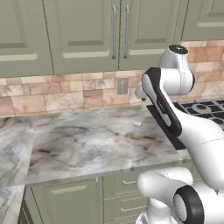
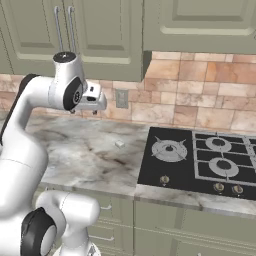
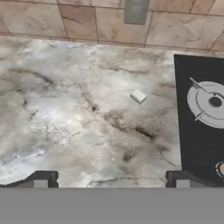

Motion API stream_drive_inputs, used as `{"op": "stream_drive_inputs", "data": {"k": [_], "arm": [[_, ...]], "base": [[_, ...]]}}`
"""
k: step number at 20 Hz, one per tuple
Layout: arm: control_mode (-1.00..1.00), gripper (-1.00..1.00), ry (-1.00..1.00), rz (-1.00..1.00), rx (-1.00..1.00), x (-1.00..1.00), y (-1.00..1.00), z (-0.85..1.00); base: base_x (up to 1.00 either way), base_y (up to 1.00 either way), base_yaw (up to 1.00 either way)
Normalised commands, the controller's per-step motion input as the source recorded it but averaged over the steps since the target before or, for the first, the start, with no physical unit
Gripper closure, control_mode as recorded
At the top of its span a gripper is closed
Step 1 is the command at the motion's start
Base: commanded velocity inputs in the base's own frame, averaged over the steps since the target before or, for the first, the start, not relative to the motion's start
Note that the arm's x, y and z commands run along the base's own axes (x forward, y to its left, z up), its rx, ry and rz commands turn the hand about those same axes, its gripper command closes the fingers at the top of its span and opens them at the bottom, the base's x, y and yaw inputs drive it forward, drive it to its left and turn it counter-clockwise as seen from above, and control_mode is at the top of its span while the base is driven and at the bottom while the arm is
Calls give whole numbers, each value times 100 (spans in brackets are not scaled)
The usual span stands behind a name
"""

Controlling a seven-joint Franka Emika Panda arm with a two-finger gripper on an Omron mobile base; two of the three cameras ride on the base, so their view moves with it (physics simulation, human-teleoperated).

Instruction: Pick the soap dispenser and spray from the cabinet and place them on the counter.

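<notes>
Spread wide and empty, my claw hangs above the marble counter, near a small white block beside the stovetop. Overhead, the cabinet doors are closed.

cabinet doors shut, contents hidden; top cut by upper edge; small pale block on table at 1 o'clock of hand view, too small to identify; stovetop cut at 3 o'clock edge; wall outlet clipped at 12 o'clock; arm hides table's right end in left base view
</notes>
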Motion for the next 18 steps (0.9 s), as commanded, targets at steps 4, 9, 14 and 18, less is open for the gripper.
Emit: {"op": "stream_drive_inputs", "data": {"k": [4, 9, 14, 18], "arm": [[-100, -100, -26, 7, 0, 0, 0, 30], [-100, -100, -27, 6, 0, 8, 5, 28], [-100, -100, -28, 6, 2, 22, 14, 30], [-100, -100, -26, 4, 9, 29, 20, 28]], "base": [[0, 0, 0], [0, 0, 0], [0, 0, 0], [0, 0, 0]]}}
